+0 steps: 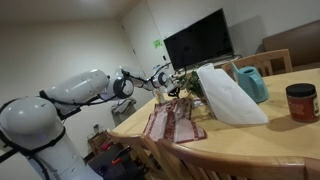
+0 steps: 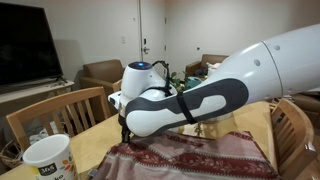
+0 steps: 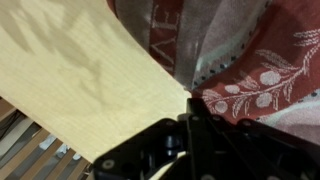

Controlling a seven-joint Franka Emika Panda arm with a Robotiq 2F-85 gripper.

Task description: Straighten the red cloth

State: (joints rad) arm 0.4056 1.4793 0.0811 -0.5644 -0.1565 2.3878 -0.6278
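Observation:
The red cloth (image 1: 172,122) lies wrinkled on the wooden table (image 1: 250,140), near its end. It is dull red-brown with pale stripes and a leaf pattern, and shows in both exterior views (image 2: 205,157). In the wrist view the cloth (image 3: 250,70) fills the upper right, with bare table to its left. My gripper (image 3: 190,108) is low over the table at the cloth's edge. Its two fingers are together, pinching the cloth's corner. In an exterior view the gripper (image 2: 126,134) reaches down to the cloth's edge, and the arm hides part of the cloth.
A large white folded sheet (image 1: 230,95), a teal pitcher (image 1: 252,82) and a dark-lidded jar (image 1: 301,102) stand on the table beyond the cloth. A white tub (image 2: 48,160) sits near the table edge. Wooden chairs (image 2: 60,110) surround the table.

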